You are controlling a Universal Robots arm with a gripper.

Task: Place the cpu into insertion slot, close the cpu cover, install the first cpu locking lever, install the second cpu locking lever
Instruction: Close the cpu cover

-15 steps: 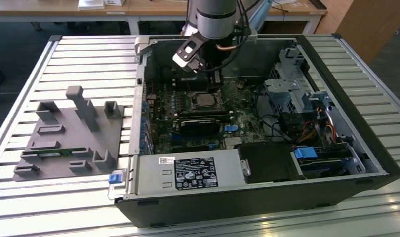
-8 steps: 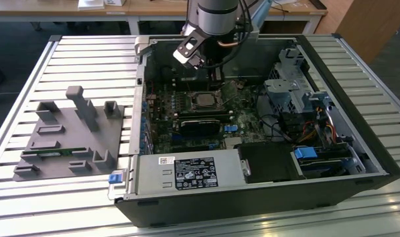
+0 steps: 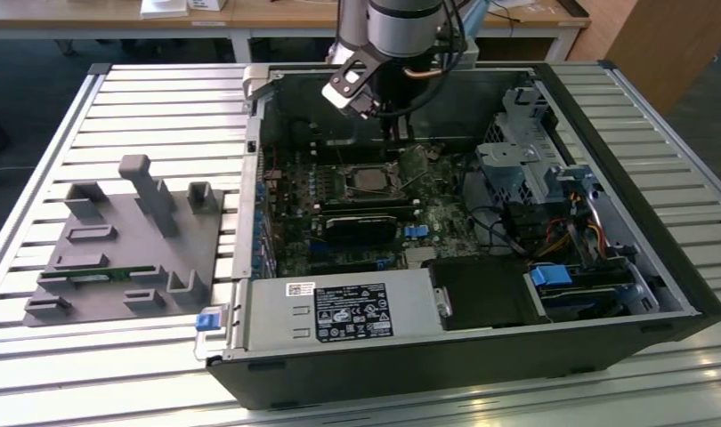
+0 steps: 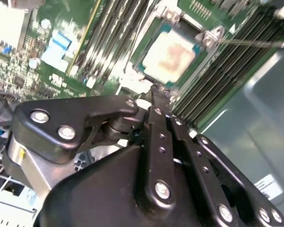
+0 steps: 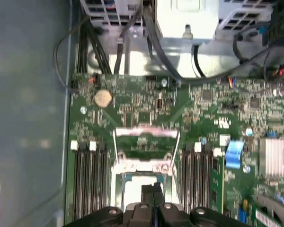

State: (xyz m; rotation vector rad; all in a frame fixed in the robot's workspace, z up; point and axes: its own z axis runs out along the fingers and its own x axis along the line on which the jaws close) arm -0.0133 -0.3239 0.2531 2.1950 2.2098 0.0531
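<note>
**A:** Where is the cpu (image 4: 170, 56)?
**B:** It lies in the insertion slot (image 3: 369, 181). The cpu cover (image 5: 144, 133) stands open beside the slot. The gripper (image 5: 152, 191) hangs just above the slot, fingers pressed together and apparently empty.
**A:** Advice?
**B:** I'd push the cover down evenly, clear of the chip.
**A:** Labels?
**B:** A white sticker (image 3: 349, 311), well apart from the slot. I cannot read it.

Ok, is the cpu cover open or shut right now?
Open. In the first wrist view the cpu cover is swung back off the insertion slot, and the cpu lies bare in it.
</note>
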